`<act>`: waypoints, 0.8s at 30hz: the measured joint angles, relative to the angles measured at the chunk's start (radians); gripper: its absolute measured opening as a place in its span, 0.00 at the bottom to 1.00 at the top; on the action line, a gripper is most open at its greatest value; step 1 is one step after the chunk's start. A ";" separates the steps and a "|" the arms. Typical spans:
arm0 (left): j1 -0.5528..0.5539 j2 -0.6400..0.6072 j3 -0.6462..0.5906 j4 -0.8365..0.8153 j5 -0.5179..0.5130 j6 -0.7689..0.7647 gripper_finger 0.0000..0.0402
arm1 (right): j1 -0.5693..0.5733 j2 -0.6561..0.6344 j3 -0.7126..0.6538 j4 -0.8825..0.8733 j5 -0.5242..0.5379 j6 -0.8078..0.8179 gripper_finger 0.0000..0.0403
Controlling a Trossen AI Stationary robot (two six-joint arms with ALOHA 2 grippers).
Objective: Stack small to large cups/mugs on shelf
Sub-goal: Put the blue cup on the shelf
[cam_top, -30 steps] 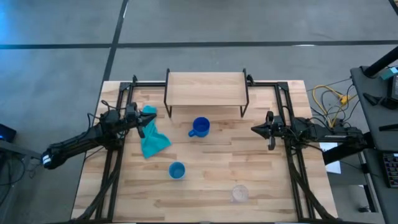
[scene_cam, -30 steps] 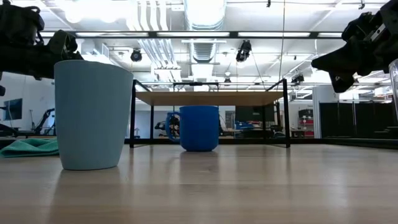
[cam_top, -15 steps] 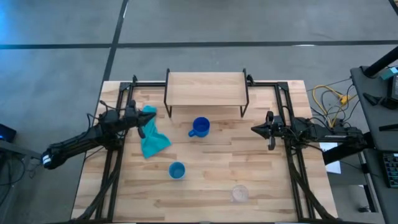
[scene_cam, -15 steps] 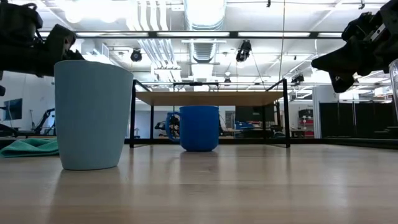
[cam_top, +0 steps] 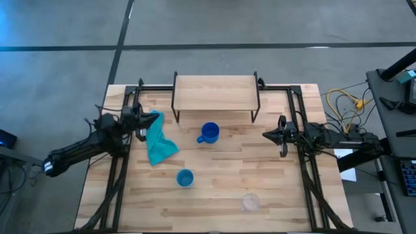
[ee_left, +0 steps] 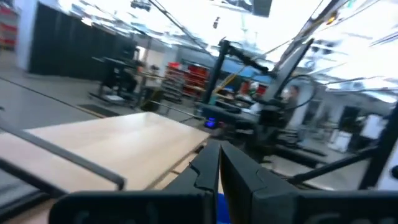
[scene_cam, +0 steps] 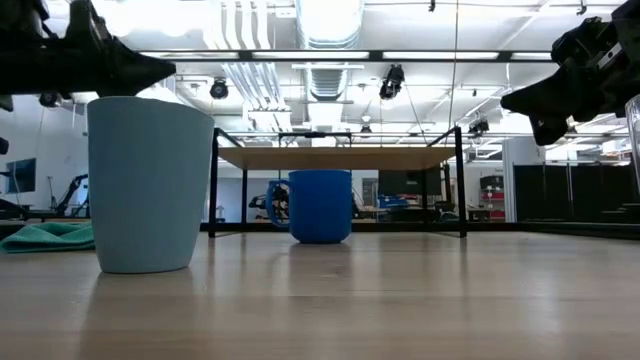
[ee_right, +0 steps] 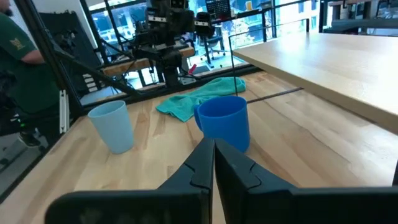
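Observation:
The royal-blue mug (cam_top: 209,132) stands on the table in front of the shelf (cam_top: 214,93), its handle toward the left. The small light-blue cup (cam_top: 184,178) stands upright nearer the front. The clear cup (cam_top: 250,202) stands near the front right. My left gripper (cam_top: 143,122) is shut and empty above the table's left side, beside the teal cloth (cam_top: 157,140), pointing level toward the right (scene_cam: 160,70). My right gripper (cam_top: 265,135) is shut and empty above the right side, pointing at the mug (ee_right: 224,121).
The teal cloth lies crumpled on the table left of the mug. Black frame rails (cam_top: 123,169) run along both table sides. The shelf stands on thin black legs (scene_cam: 212,185) at the far middle, with open room under it. Bare wood lies between the cups.
My left gripper has risen from over the teal cloth and tipped up a little from pointing nearly level to pointing level. The cups, the mug and my right arm have kept still.

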 joint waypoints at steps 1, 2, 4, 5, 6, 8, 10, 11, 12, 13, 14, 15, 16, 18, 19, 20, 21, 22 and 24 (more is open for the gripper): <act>0.000 0.003 0.010 -0.001 0.011 -0.023 0.00 | 0.000 0.000 0.000 0.000 0.000 0.001 0.02; 0.000 0.006 0.022 0.000 0.020 -0.047 0.00 | 0.000 0.000 0.000 0.000 0.001 0.008 0.02; 0.000 0.017 0.052 0.000 0.039 -0.092 0.00 | 0.000 0.000 0.000 0.000 0.002 0.033 0.02; 0.000 0.024 0.071 0.000 0.051 -0.109 0.00 | 0.000 0.000 0.000 0.000 0.006 0.049 0.02; 0.000 0.032 0.091 0.000 0.067 -0.119 0.00 | 0.000 0.000 0.000 0.002 0.014 0.072 0.02; 0.000 0.052 0.137 -0.001 0.098 -0.120 0.00 | 0.000 0.000 0.000 0.008 0.030 0.109 0.02; 0.000 0.076 0.189 -0.017 0.120 -0.119 0.00 | 0.000 0.000 0.000 0.027 0.035 0.127 0.02; 0.000 0.088 0.218 -0.046 0.131 -0.114 0.00 | 0.000 0.000 0.000 0.043 0.035 0.131 0.02; 0.000 0.101 0.250 -0.085 0.142 -0.112 0.00 | 0.000 0.000 0.000 0.064 0.036 0.132 0.02; 0.000 0.113 0.286 -0.144 0.151 -0.112 0.00 | 0.000 0.002 0.000 0.091 0.037 0.132 0.02; 0.000 0.126 0.324 -0.214 0.159 -0.112 0.00 | 0.000 0.003 0.000 0.123 0.045 0.132 0.02; 0.000 0.141 0.364 -0.296 0.164 -0.112 0.00 | 0.000 0.003 0.000 0.154 0.051 0.132 0.02; 0.000 0.158 0.405 -0.379 0.166 -0.113 0.00 | 0.000 0.003 0.000 0.188 0.052 0.132 0.02; 0.000 0.193 0.484 -0.533 0.170 -0.117 0.00 | 0.000 0.003 0.000 0.255 0.053 0.135 0.02; 0.000 0.210 0.523 -0.599 0.174 -0.118 0.00 | 0.000 0.004 0.000 0.293 0.053 0.145 0.02; 0.000 0.227 0.558 -0.651 0.180 -0.118 0.00 | 0.000 0.004 0.000 0.332 0.054 0.158 0.02; 0.000 0.243 0.592 -0.690 0.189 -0.116 0.00 | 0.000 0.004 0.000 0.370 0.054 0.173 0.02; 0.000 0.257 0.620 -0.715 0.200 -0.108 0.00 | 0.000 0.004 0.000 0.401 0.054 0.189 0.02; 0.000 0.282 0.670 -0.738 0.222 -0.092 0.00 | 0.000 0.004 0.000 0.449 0.054 0.202 0.02</act>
